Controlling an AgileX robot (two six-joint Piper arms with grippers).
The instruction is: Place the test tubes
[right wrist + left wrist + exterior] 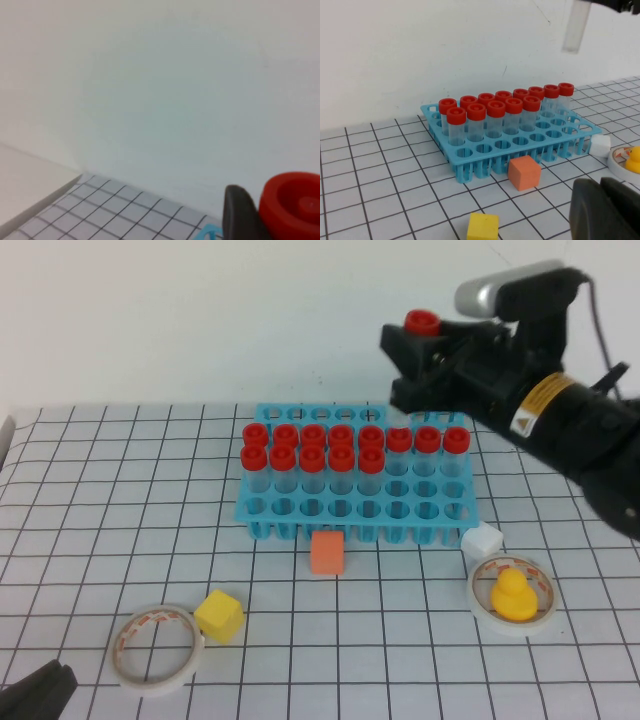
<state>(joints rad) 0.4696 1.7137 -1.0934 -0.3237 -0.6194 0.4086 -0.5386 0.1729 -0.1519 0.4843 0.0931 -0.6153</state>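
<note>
Right claw (424, 346) grips test tube (421, 322) above rack (256, 510); left claw (36, 690) near-left corner.

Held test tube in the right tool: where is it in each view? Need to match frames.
High view: held test tube, red cap showing, gripped in the right tool raised beyond the blue rack; left tool shut at the table's near-left corner.
Left wrist view: clear body hanging in the air above the rack's far end.
Right wrist view: red cap close to the lens.
Shared landmark: gridded table.
</note>
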